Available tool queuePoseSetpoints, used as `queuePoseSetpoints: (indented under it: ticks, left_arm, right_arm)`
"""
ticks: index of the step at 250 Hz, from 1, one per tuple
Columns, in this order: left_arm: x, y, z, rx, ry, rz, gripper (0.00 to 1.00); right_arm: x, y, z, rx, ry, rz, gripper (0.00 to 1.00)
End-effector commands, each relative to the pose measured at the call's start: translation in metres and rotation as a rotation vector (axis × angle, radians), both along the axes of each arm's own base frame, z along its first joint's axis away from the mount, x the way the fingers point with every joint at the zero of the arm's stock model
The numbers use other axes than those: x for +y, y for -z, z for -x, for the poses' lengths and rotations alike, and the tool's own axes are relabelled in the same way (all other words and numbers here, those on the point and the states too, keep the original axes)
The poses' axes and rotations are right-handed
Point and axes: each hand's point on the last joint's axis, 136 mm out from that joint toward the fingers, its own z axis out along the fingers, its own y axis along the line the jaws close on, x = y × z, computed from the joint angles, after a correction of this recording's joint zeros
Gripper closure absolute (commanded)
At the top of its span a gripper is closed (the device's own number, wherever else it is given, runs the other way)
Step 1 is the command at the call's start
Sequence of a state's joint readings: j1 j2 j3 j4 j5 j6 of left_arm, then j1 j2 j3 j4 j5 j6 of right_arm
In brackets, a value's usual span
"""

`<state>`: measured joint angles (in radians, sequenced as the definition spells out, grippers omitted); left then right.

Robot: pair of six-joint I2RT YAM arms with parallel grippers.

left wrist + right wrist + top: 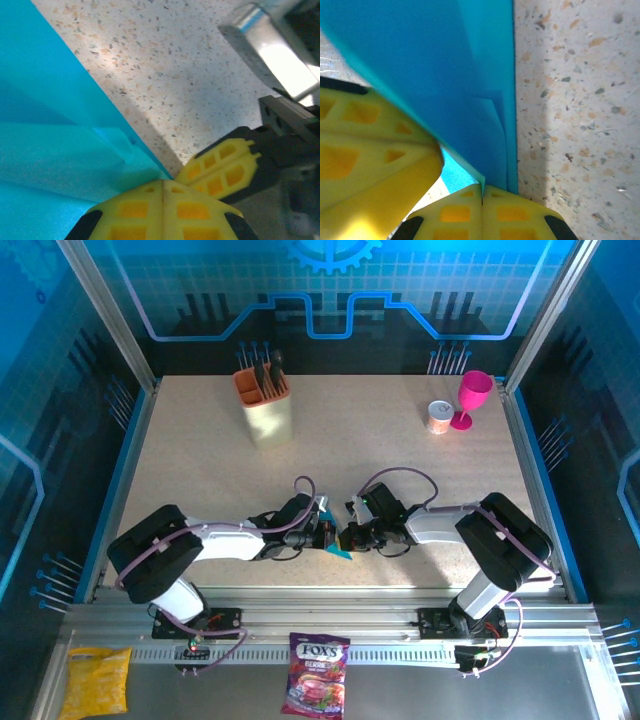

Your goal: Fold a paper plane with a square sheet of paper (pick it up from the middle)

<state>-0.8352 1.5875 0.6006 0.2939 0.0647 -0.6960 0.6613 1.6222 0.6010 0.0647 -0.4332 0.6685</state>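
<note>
Left gripper (162,189) and right gripper (482,192) pinch the folded sheet of paper (445,65).
They meet low in the centre of the top view, jaws closed tight on the cyan sheet, at the near part of the speckled table (200,470); further back, upper left, stands a beige utensil holder (266,415).

Speckled beige table (200,470), blue-lit glass walls (330,290)

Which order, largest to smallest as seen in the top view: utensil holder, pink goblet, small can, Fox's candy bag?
1. utensil holder and Fox's candy bag: they look about alike, and the bag lies nearer the camera, so I won't rank them.
2. pink goblet
3. small can
</note>
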Motion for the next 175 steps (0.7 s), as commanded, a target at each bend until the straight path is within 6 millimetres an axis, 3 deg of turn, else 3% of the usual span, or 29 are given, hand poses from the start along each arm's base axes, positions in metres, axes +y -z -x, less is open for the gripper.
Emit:
queuePoseSetpoints:
  ticks: [1, 65, 127, 175]
  left_arm:
    - [-0.003, -0.003, -0.014, -0.062, -0.013, -0.025, 1.00]
    - [0.004, 0.007, -0.021, -0.056, -0.050, -0.057, 1.00]
    - [0.000, -0.001, -0.029, -0.070, -0.052, -0.041, 1.00]
    - [0.004, 0.005, -0.038, -0.063, -0.063, -0.052, 1.00]
  right_arm:
    - [-0.056, 0.052, 0.037, 0.152, 0.037, 0.253, 1.00]
    - [-0.057, 0.055, 0.038, 0.157, 0.037, 0.255, 1.00]
    - [-0.058, 0.056, 0.040, 0.163, 0.035, 0.258, 1.00]
    - [-0.059, 0.057, 0.041, 0.164, 0.036, 0.262, 1.00]
